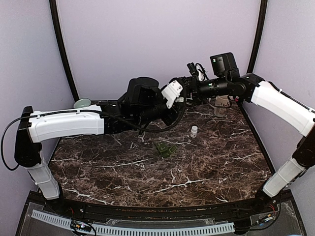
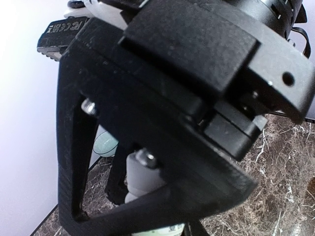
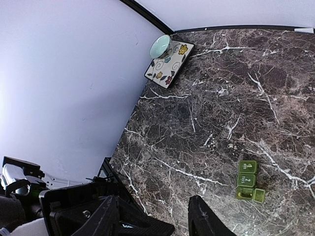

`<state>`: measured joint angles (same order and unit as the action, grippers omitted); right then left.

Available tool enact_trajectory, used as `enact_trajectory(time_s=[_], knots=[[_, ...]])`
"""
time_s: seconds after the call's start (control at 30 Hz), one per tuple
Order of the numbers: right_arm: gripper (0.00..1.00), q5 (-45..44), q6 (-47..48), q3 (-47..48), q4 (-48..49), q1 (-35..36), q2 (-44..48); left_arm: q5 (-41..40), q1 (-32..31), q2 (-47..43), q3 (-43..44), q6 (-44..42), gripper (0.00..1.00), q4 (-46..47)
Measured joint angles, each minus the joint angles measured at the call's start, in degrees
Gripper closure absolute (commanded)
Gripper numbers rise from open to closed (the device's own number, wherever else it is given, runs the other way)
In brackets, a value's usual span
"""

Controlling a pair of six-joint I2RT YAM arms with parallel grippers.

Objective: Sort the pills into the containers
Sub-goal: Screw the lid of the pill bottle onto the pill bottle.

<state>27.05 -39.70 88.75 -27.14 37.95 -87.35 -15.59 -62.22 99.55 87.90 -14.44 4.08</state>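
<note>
A small white pill bottle (image 1: 194, 131) stands on the marble table, right of centre. A green pill organizer (image 1: 166, 149) lies in front of it and also shows in the right wrist view (image 3: 247, 180), with one lid open. Both arms meet high at the back. In the left wrist view, a bottle with a grey cap (image 2: 142, 179) sits between the dark fingers of my left gripper (image 1: 172, 98). My right arm's black body hides most of that view. My right gripper (image 3: 157, 223) is open and empty above the table, close to the left gripper (image 1: 189, 92).
A pale green bowl (image 3: 160, 46) sits on a flowered square plate (image 3: 170, 61) at the back left corner; the bowl also shows in the top view (image 1: 82, 103). A mug (image 1: 221, 105) stands at the back right, under my right arm.
</note>
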Motion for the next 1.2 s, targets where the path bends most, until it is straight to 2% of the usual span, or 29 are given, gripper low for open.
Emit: enact_trajectory(time_s=[0.4,1.2], knots=[[0.5,-0.8,0.9,-0.1,-1.2,0.0,0.6,0.6,1.2,0.0,0.0,2.0,1.0,-1.6],[0.45,-3.0,4.0,0.3,-3.7,-0.6,1.9,8.4,3.9,0.0,0.2,7.2,1.0,-7.7]])
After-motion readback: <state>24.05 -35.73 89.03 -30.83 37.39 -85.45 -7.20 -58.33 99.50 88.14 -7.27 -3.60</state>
